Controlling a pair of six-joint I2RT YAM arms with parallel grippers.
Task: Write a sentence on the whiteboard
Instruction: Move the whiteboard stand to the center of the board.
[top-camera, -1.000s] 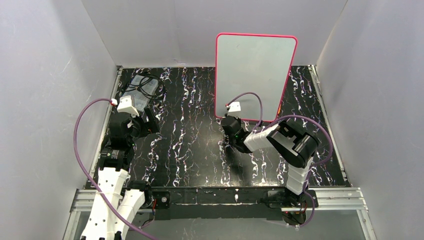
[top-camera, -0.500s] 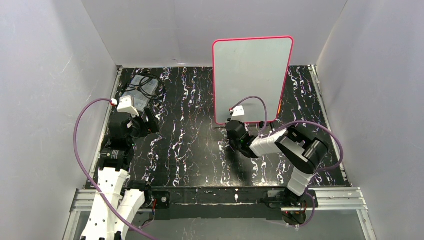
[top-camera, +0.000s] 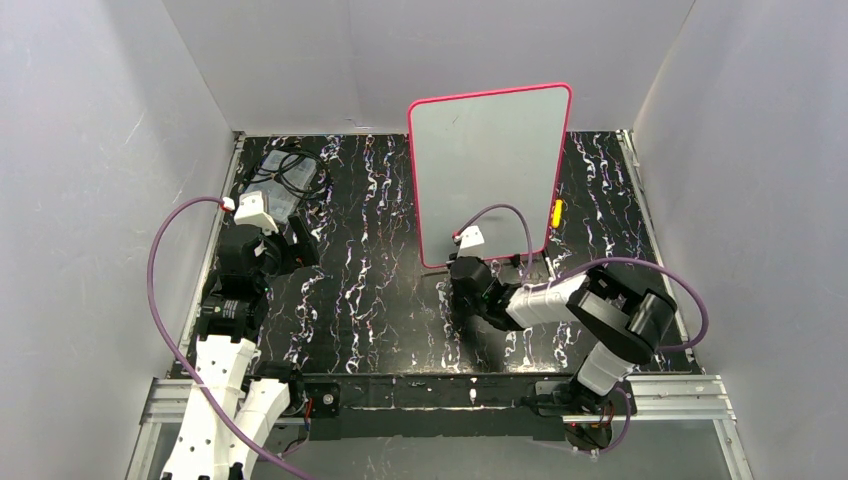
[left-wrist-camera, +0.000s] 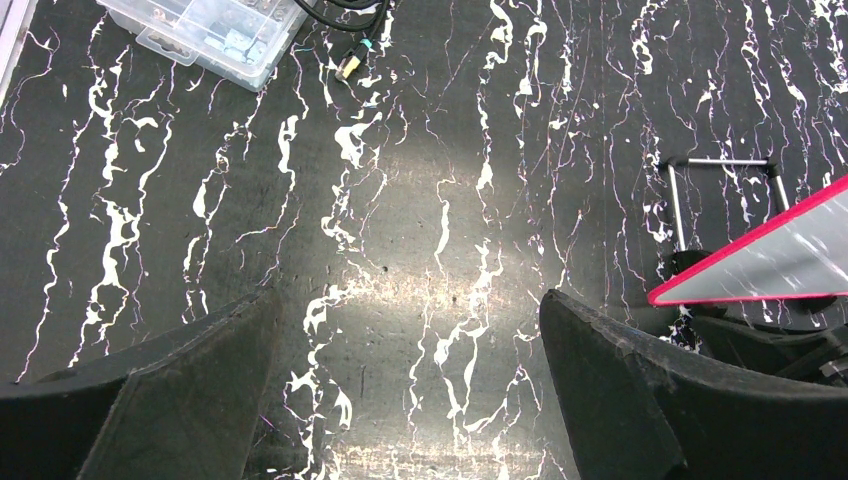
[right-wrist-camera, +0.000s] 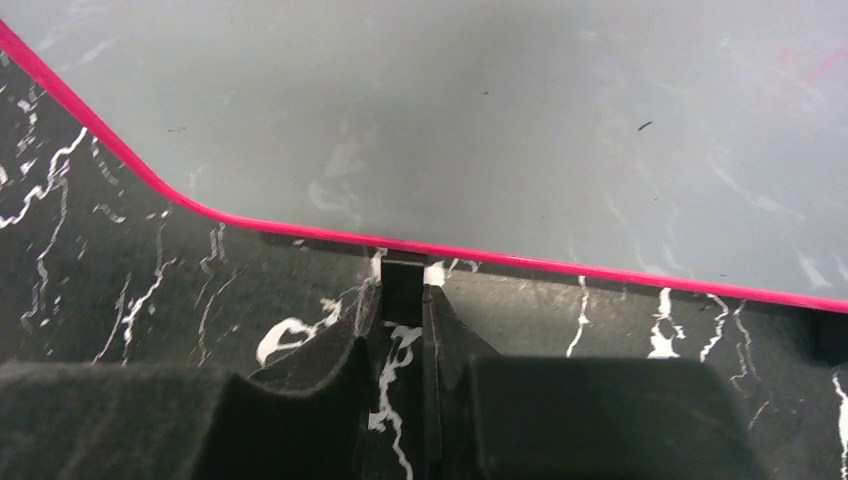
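Your large, upright, white whiteboard (top-camera: 490, 150), with rounded corners and a thin pink-red frame, stands at about 1 o'clock from the middle of the black, white-veined marble-pattern table (top-camera: 380, 300). It sits askew, its top edge sloping down toward 9 o'clock. Your right gripper (right-wrist-camera: 402, 296) is at the board's 6 o'clock, low over the table. Its fingers (right-wrist-camera: 330, 368) are drawn together and clamped on a thin black foot (right-wrist-camera: 402, 268) that juts out under the lower frame. The right arm's purple cable (top-camera: 505, 212) loops across the lower part of the board's face. A small yellow object (top-camera: 557, 212) lies just beside the board's edge at 3 o'clock. In the left wrist view, a thin metal wire stand (left-wrist-camera: 720, 195) rests on the table near the board's corner. Your left gripper (left-wrist-camera: 405, 310) hangs at the board's 9 o'clock, well apart from it, with its fingers spread wide over bare table. Toward 10 o'clock, in the far corner, sits a clear plastic box (top-camera: 272, 180) with black cables (top-camera: 300, 170) on it.
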